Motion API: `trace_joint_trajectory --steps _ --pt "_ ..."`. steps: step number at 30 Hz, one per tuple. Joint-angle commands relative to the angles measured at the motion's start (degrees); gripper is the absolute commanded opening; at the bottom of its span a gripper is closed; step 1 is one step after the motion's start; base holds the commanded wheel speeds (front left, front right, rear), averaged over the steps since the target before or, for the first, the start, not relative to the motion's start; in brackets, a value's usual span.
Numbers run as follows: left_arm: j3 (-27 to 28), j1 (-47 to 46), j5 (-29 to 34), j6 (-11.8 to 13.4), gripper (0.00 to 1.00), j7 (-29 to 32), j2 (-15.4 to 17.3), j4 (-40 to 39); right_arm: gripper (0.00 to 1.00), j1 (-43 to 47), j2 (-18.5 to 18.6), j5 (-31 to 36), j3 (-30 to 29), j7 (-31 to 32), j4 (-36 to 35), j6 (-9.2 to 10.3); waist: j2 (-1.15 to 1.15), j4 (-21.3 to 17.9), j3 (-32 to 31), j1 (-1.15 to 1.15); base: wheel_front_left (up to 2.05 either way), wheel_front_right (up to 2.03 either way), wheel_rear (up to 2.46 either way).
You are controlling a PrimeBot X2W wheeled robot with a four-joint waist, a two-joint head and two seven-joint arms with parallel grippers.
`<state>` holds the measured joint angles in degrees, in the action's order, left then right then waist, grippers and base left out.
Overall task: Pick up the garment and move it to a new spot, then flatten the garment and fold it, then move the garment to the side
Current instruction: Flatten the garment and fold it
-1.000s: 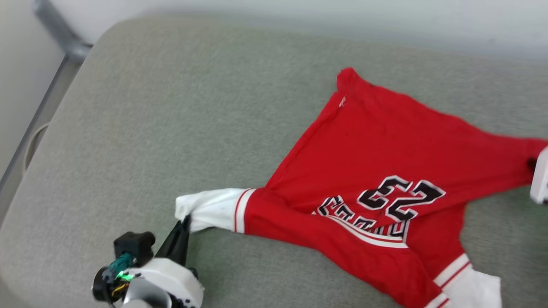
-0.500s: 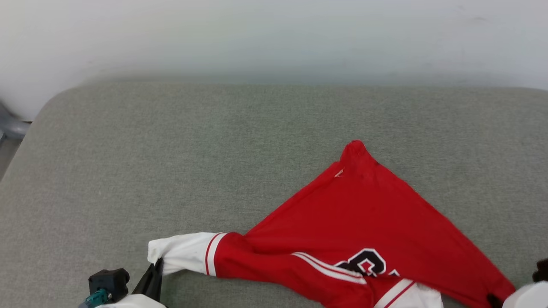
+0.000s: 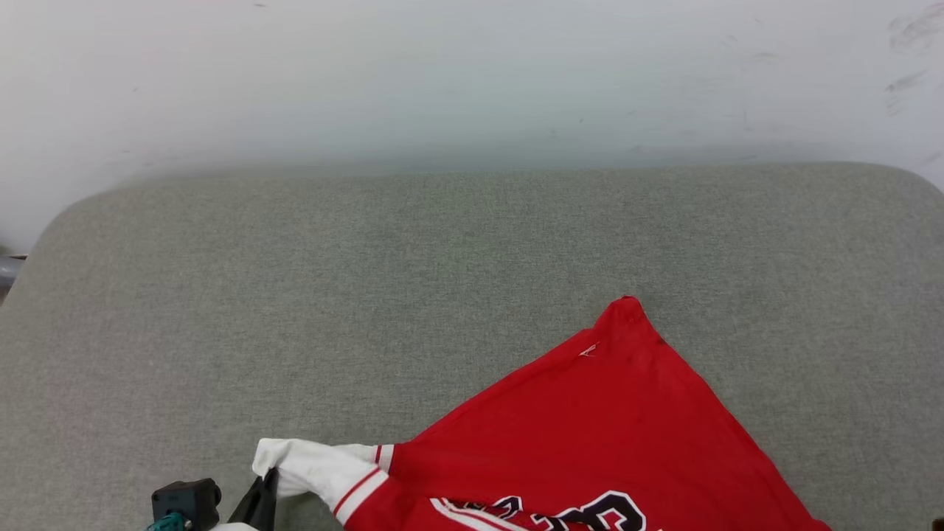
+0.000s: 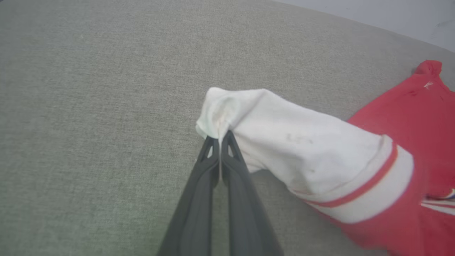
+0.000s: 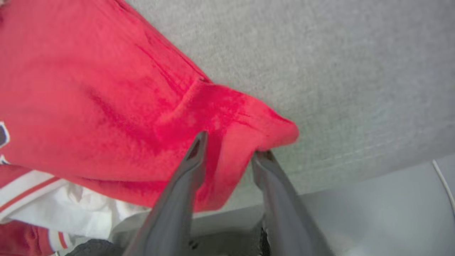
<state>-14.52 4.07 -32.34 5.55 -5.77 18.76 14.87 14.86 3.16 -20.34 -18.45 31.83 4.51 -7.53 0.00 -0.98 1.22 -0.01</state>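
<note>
The garment (image 3: 605, 428), a red jersey with black white-outlined print, lies on the grey-green cushion at the head view's lower right, partly cut off by the bottom edge. Its white red-striped sleeve end (image 4: 302, 149) stretches left to my left gripper (image 4: 219, 137), which is shut on the sleeve's tip. That gripper (image 3: 262, 490) sits at the head view's bottom left. In the right wrist view my right gripper (image 5: 231, 145) has its fingers parted, with a bunched red corner of the garment (image 5: 106, 106) lying loosely between them.
The grey-green cushion (image 3: 369, 295) spreads wide to the left and far side of the jersey, ending at a white wall (image 3: 442, 74). In the right wrist view the cushion's edge drops to a pale floor (image 5: 391, 199) with a white cable (image 5: 442, 177).
The head camera has swung, so the jersey now shows lower in the picture. My right gripper's fingers have parted from the red corner. The left gripper keeps its hold on the sleeve.
</note>
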Motion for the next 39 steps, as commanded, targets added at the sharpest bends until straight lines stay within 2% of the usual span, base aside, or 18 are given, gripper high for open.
trace_joint_trajectory --steps 1,5,9,14,19,20,26,33,39 --pt "-0.3 -0.5 0.1 -0.1 0.00 0.0 -0.2 -0.2 1.00 -2.1 -0.1 0.4 -0.3 -2.5 -1.0 0.08 0.00 0.3 0.2 0.01 0.00 0.00 0.00" --pt "-0.9 -1.5 0.4 -0.4 0.00 -0.2 -0.5 0.0 1.00 -5.9 0.3 1.1 -0.8 -10.6 -1.5 0.08 0.00 1.2 0.7 0.01 0.00 0.00 0.00" --pt "-1.5 -2.7 0.6 -0.6 0.00 -0.5 -0.9 -0.1 1.00 -9.7 1.8 1.3 0.3 -15.1 1.1 0.08 0.00 2.0 1.4 0.01 0.00 0.00 0.00" --pt "-2.8 -5.2 1.2 -1.1 0.00 -0.8 -1.8 -0.2 1.00 -18.1 5.7 0.4 4.0 -16.9 8.2 0.07 0.00 3.8 3.4 0.01 0.00 0.00 0.00" --pt "-4.5 -8.6 2.3 -2.0 0.00 -1.0 -2.6 -0.4 1.00 -27.2 11.5 -1.5 11.3 -11.7 16.0 0.08 0.00 6.3 6.5 0.01 0.00 0.00 0.00" --pt "-5.4 -10.4 2.9 -2.4 0.00 -0.9 -3.1 -0.6 1.00 -32.9 14.8 -3.1 17.1 -7.1 19.0 0.06 0.00 7.5 8.4 0.01 0.00 0.00 0.00" --pt "-6.7 -13.3 3.5 -3.1 0.00 -1.2 -3.9 -1.1 1.00 -43.2 19.4 -7.3 27.4 2.5 23.2 0.07 0.00 9.6 11.5 0.01 0.00 0.00 0.00" --pt "-7.8 -15.8 3.9 -3.8 0.00 -1.8 -4.6 -0.6 1.00 -50.9 22.0 -10.0 36.3 5.8 26.3 0.07 0.00 11.6 14.7 0.01 0.00 0.00 0.00" --pt "-8.1 -16.8 3.6 -3.9 0.00 -2.6 -5.1 0.4 1.00 -51.3 21.9 -14.5 43.3 10.8 31.0 0.03 0.00 12.5 16.1 0.01 0.00 0.00 0.00"
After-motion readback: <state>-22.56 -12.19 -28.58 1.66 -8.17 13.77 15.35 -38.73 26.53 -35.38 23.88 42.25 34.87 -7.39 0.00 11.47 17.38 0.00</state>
